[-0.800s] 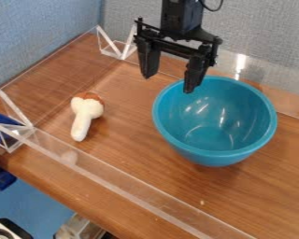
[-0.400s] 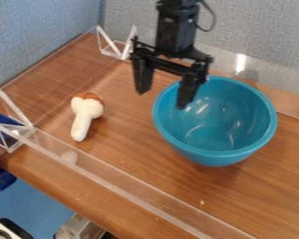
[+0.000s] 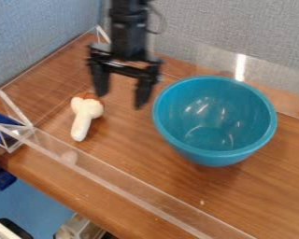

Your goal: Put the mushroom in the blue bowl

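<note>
The mushroom point(image 3: 83, 116) lies on its side on the wooden table at the left, cream stem toward the front, brown-orange cap toward the back. The blue bowl point(image 3: 215, 119) stands upright at the right, nothing inside it. My gripper point(image 3: 122, 93) hangs pointing down between the two, just right of and behind the mushroom's cap, left of the bowl's rim. Its two black fingers point(image 3: 100, 84) stand apart with nothing between them, so it is open.
A low clear acrylic wall point(image 3: 102, 173) runs along the table's front and left edges, with clear brackets at the corners point(image 3: 15, 131). A blue-grey backdrop stands behind the table. Bare wood lies in front of the mushroom and bowl.
The gripper has moved left and slightly lower, from above the bowl's back-left rim to a spot near the mushroom. It stayed open. Mushroom and bowl have not moved.
</note>
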You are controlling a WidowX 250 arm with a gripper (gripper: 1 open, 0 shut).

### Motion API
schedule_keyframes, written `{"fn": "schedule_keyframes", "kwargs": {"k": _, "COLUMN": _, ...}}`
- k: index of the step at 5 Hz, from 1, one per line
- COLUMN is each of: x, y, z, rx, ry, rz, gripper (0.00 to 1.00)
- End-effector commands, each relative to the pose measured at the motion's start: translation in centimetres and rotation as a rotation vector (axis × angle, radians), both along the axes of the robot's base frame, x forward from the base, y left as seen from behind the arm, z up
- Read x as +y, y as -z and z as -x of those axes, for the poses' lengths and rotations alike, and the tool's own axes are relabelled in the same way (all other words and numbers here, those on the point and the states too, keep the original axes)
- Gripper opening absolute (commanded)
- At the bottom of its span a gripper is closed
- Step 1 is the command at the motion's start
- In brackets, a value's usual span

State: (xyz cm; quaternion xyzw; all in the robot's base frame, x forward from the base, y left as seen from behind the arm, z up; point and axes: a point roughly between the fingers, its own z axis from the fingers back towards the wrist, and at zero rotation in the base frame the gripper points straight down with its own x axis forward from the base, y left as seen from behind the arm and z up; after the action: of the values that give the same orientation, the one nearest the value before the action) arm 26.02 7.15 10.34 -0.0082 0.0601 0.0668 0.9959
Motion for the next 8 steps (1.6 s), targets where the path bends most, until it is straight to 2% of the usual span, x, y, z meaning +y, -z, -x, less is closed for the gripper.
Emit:
{"fn": "schedule_keyframes", "kwargs": {"k": 1, "x": 2.8, "y": -0.8, "z": 0.6, "rx": -0.068, "ry": -0.021, "rz": -0.027, "gripper": 1.00}}
{"fn": "schedule_keyframes", "kwargs": {"k": 2, "x": 4.7, "y": 0.7, "z": 0.8, "rx": -0.057, "ry": -0.038, "rz": -0.043, "gripper": 1.00}}
{"fn": "schedule_keyframes", "kwargs": {"k": 3, "x": 5.1, "y": 2.4, "z": 0.5, "rx": -0.036, "ry": -0.042, "rz": -0.056, "gripper": 1.00}}
{"fn": "schedule_keyframes", "kwargs": {"k": 6, "x": 5.0, "y": 5.8, "z": -0.6, "rx": -0.009, "ry": -0.039, "rz": -0.057, "gripper": 1.00}}
{"fn": "schedule_keyframes", "kwargs": {"k": 7, "x": 4.9, "y": 5.9, "z": -0.9, "rx": -0.016, "ry": -0.032, "rz": -0.054, "gripper": 0.00}}
{"fn": "schedule_keyframes", "kwargs": {"k": 8, "x": 4.7, "y": 4.9, "z": -0.9, "rx": -0.033, "ry": -0.028, "rz": -0.052, "gripper": 1.00}}
